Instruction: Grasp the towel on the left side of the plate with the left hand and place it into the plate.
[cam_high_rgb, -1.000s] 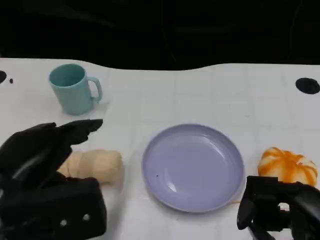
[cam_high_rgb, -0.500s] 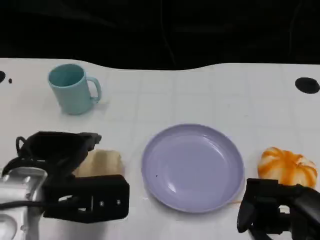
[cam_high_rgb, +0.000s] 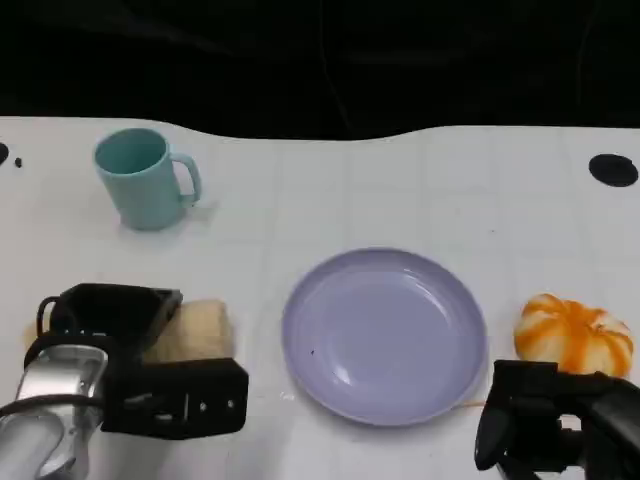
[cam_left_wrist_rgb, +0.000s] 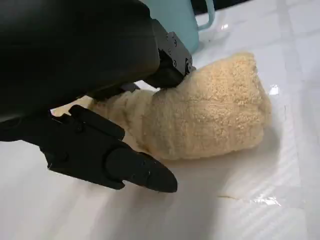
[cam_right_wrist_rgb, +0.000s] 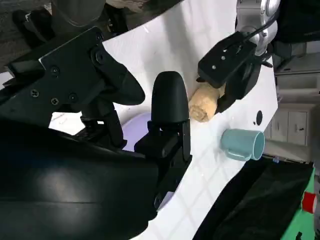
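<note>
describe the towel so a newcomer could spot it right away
Start at the lavender plate mid-table. The towel lies on the white table to its left, below the teal mug, with the left hand over its far end. It is the only soft, cream, rolled item.
</note>
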